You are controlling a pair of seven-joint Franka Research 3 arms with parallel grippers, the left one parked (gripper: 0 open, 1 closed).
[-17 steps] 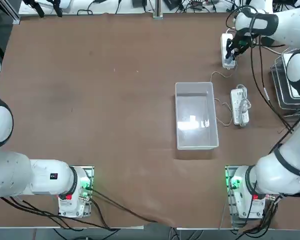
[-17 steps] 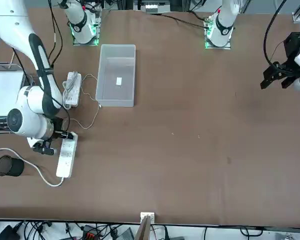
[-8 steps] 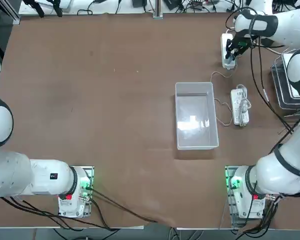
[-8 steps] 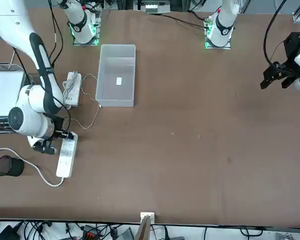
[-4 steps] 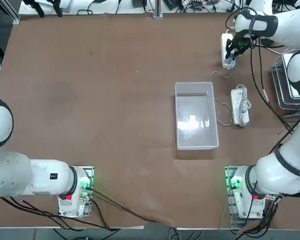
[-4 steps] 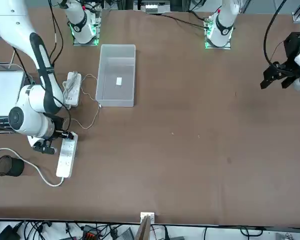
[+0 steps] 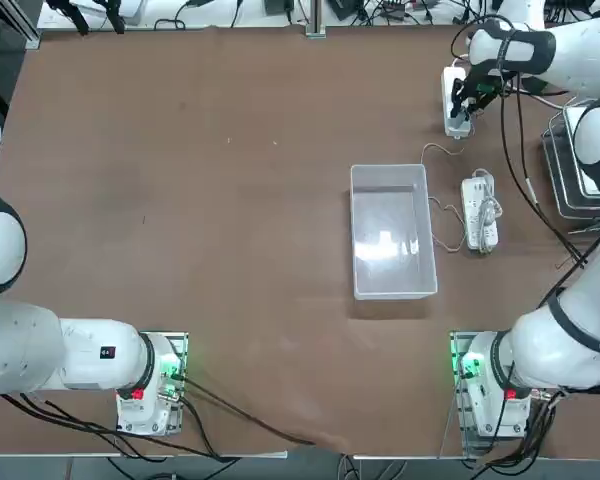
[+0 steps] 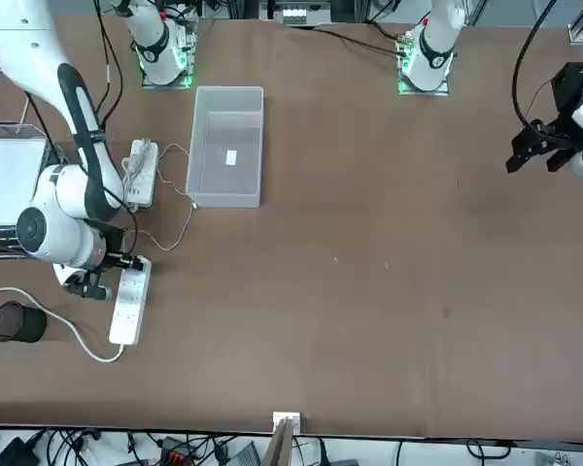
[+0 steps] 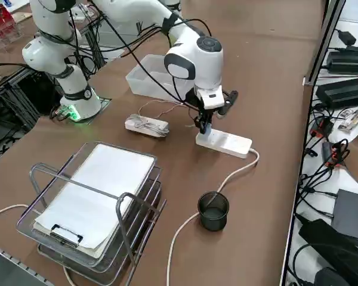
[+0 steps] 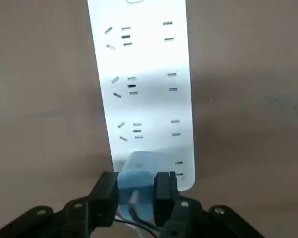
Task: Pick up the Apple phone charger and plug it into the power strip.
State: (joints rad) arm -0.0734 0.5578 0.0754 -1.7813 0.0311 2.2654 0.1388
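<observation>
The power strip (image 10: pixel 144 89) is a long white bar of sockets lying flat at the table's far right (image 7: pixel 450 90). The Apple phone charger (image 10: pixel 137 186), a small pale cube, stands on the last sockets at the strip's end nearest the robot. My right gripper (image 10: pixel 135 191) points down over that end, its black fingers (image 10: pixel 107 193) pressed against both sides of the cube. The same gripper shows in the side view (image 9: pixel 204 126) and the front view (image 8: pixel 124 262). The charger's thin cable (image 7: pixel 432 150) trails toward the bin.
A clear plastic bin (image 7: pixel 355 230) sits mid-table. Beside it lies a second white strip (image 7: pixel 479 212) wrapped in thin wires. A wire tray with paper (image 9: pixel 95 196) and a black cup (image 9: pixel 213 210) stand at the right edge. The strip's thick cord (image 9: pixel 227 179) runs past the cup.
The right gripper stays over the strip's end with the charger between its fingers. No movement shows.
</observation>
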